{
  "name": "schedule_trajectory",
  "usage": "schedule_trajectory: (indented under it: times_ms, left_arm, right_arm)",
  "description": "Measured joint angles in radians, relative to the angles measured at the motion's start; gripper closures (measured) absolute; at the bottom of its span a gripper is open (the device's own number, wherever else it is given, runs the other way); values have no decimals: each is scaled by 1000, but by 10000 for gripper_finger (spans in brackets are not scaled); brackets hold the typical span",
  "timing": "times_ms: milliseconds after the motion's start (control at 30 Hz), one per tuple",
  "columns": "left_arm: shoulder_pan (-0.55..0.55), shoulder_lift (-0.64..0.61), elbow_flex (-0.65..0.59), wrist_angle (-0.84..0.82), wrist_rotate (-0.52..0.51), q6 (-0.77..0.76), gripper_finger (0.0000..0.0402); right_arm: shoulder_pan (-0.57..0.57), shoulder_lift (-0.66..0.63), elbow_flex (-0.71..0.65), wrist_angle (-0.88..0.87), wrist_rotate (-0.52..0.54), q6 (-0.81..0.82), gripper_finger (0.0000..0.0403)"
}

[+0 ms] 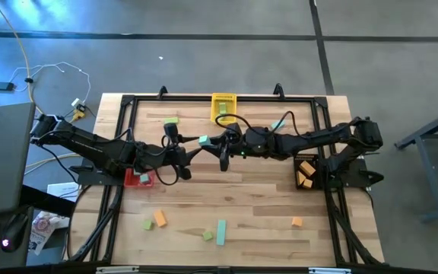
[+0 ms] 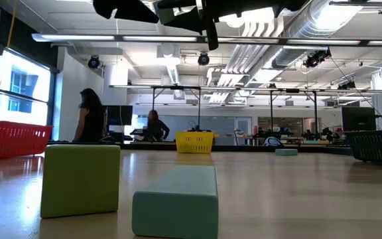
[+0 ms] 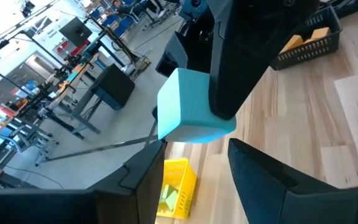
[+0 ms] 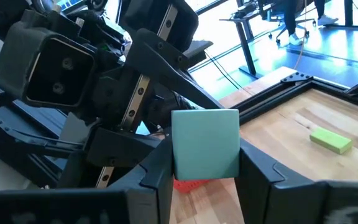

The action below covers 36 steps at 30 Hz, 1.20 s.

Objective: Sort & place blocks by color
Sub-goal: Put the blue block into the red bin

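We see both arms meeting mid-table, blocking passage across the centre; the near table (image 1: 249,228) lies mostly open, with only scattered blocks (image 1: 220,232) to steer around there.

We are looking at a large open robotics lab or industrial workspace. Overhead we see exposed silver ventilation ducts (image 2: 323,26) and long strip lights (image 2: 171,38) under a bare ceiling, with a big window (image 2: 18,89) at one side. The pale wooden butcher-block table (image 1: 234,205) stands on a grey concrete floor (image 1: 204,46), framed by a black metal rig (image 1: 204,99) with loose white cables (image 1: 52,76) trailing off. Beyond it, we make out rows of workbenches with dark monitors (image 2: 360,118), and two people (image 2: 90,118) at the desks.
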Motion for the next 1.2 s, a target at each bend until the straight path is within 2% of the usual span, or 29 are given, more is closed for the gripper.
schedule_trajectory:
  times_ms: [200,633,933,1200]
  left_arm:
    - [0,0,0,0,7,-49,236]
    - [3,0,0,0,9,-53,236]
    - [10,0,0,-12,-18,-97,236]
    - [9,0,0,-6,-134,-132,236]
  right_arm:
    - [-2,0,0,-5,4,-6,296]
    - [-2,1,0,-7,7,-22,290]
    - [-2,2,0,-13,7,-24,289]
    - [-2,2,0,-15,23,-25,292]
